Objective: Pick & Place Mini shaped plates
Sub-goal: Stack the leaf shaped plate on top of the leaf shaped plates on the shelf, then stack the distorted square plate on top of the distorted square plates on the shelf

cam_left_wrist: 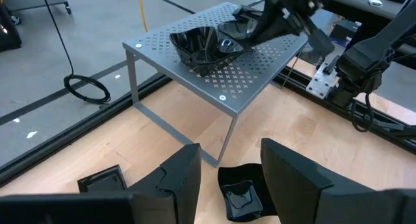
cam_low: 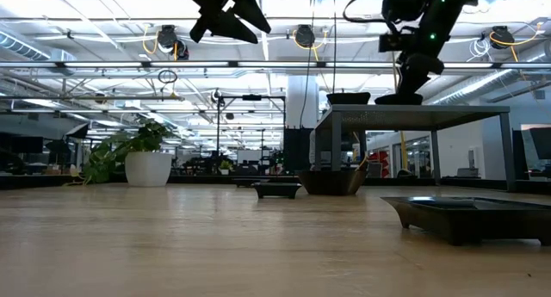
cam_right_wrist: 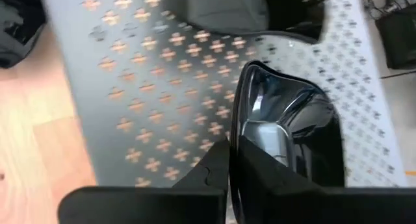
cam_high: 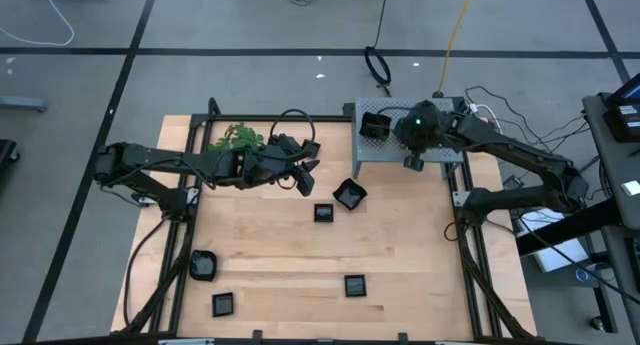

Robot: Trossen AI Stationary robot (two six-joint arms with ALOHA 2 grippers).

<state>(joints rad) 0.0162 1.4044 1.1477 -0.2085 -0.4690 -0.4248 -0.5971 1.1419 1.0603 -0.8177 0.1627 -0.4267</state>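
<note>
1. The right gripper (cam_right_wrist: 229, 149) is clamped on the rim of a glossy black plate (cam_right_wrist: 289, 130) over the grey perforated stand (cam_high: 405, 157), likely to set it beside the plate (cam_left_wrist: 201, 45) already there
2. The left gripper (cam_left_wrist: 227, 178) hangs part open and empty above a plate (cam_left_wrist: 244, 199) on the wooden table (cam_high: 400, 250)
3. Whether the held plate touches the stand is unclear

Right tool (cam_right_wrist: 231, 160) tips hidden by plate (cam_right_wrist: 289, 130); plate blurred, cut off.
</note>
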